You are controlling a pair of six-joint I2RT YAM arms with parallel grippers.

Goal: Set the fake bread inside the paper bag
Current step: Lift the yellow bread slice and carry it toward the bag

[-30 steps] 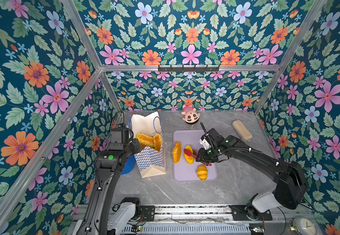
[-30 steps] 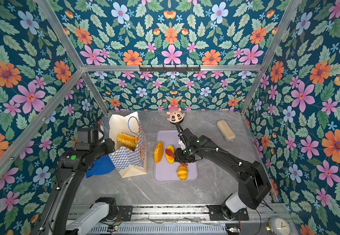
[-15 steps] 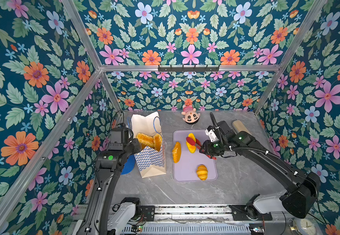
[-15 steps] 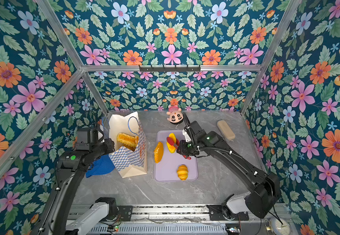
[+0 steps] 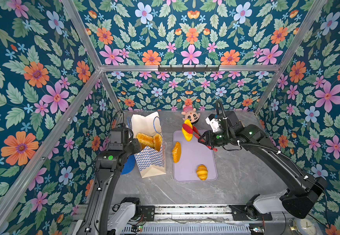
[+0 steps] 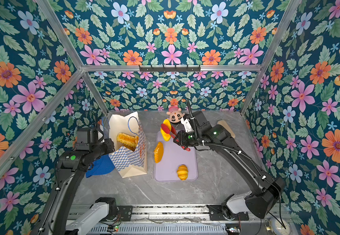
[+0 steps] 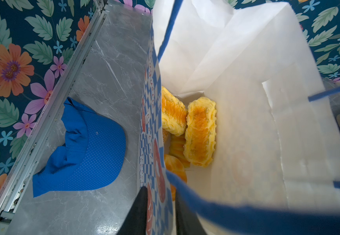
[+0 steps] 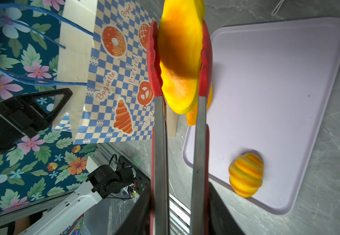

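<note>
The paper bag (image 5: 150, 158) (image 6: 128, 160) stands open at the left, with several pieces of fake bread (image 7: 200, 132) inside. My left gripper (image 7: 161, 195) is shut on the bag's checkered wall, one finger outside and one inside. My right gripper (image 8: 179, 195) is shut on red-tipped metal tongs (image 8: 159, 142). The tongs pinch a flat yellow-orange piece of fake bread (image 5: 187, 130) (image 8: 180, 61) in the air above the far end of the lilac tray (image 5: 193, 154). An oval piece (image 5: 176, 152) lies on the tray's left edge. A small croissant (image 5: 201, 172) (image 8: 246, 176) sits at its near end.
A plush doll head (image 5: 190, 116) lies at the back, just behind the raised bread. A blue cap (image 7: 83, 146) lies left of the bag by the wall. A beige block (image 6: 226, 127) shows partly behind the right arm. Flowered walls close in three sides.
My right arm has lifted the tongs with the flat bread off the tray and carried it up and toward the back. The left arm has stayed at the bag.
</note>
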